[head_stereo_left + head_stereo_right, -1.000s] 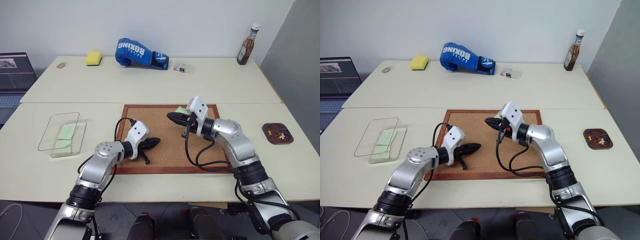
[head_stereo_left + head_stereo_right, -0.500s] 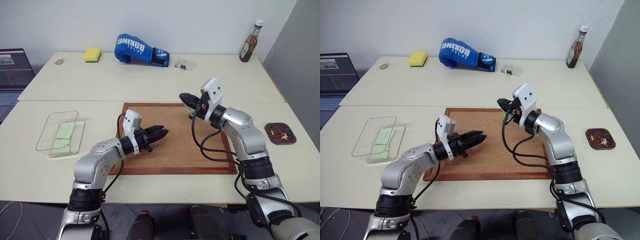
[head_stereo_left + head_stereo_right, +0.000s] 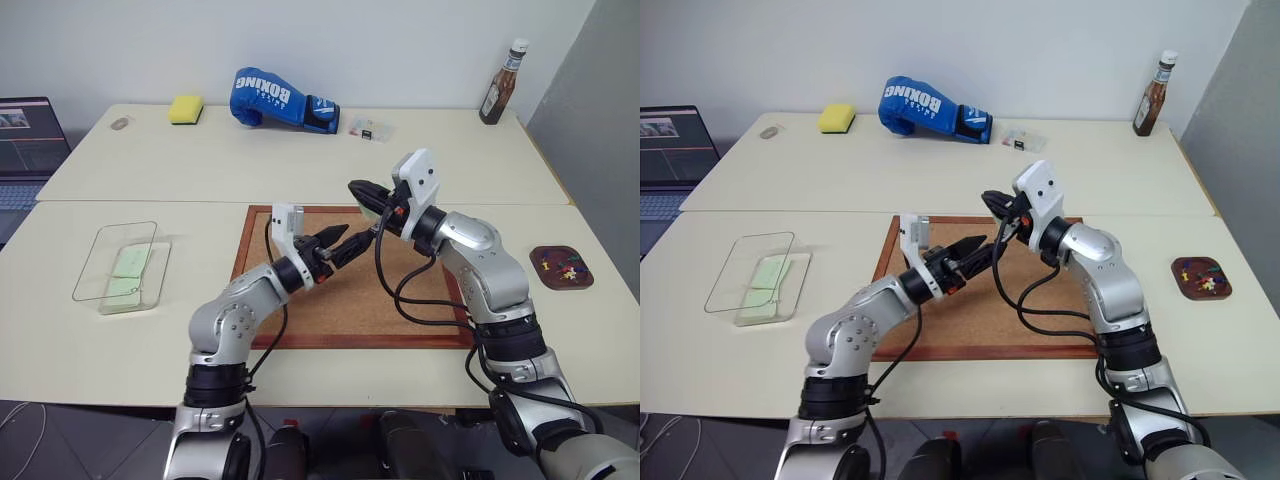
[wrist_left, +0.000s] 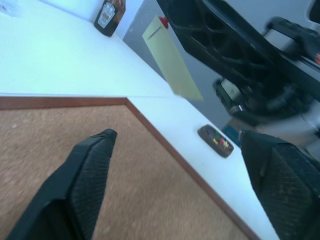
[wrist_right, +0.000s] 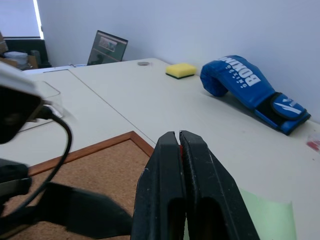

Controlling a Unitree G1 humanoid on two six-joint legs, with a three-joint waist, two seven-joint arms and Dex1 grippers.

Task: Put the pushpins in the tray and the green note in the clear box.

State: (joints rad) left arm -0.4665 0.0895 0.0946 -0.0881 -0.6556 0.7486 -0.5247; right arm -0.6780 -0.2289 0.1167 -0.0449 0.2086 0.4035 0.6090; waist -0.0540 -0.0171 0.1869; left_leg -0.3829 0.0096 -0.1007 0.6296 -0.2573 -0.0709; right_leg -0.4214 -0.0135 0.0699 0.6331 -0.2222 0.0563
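Observation:
My right gripper (image 3: pixel 358 190) hangs above the far edge of the corkboard (image 3: pixel 330 300), shut on a red pushpin (image 4: pixel 162 20). The pale green note (image 4: pixel 172 62) dangles from that pin and also shows under the shut fingers (image 5: pixel 265 220). My left gripper (image 3: pixel 346 243) is open, its fingers (image 4: pixel 95 165) spread wide just below and in front of the note, not touching it. Far right on the table is the dark brown tray (image 3: pixel 537 262), with several pushpins (image 3: pixel 566 268) in it. The clear box (image 3: pixel 100 240) at the left holds green notes (image 3: pixel 128 265).
Along the back of the table lie a blue boxing glove (image 3: pixel 280 100), a yellow sponge (image 3: pixel 186 108), a small clear case (image 3: pixel 368 128) and a sauce bottle (image 3: pixel 497 85). A laptop (image 3: pixel 25 135) stands at the far left.
My left gripper rose, swung right toward the right gripper and opened. My right gripper rose higher above the corkboard, still shut, taking the pin and note up with it.

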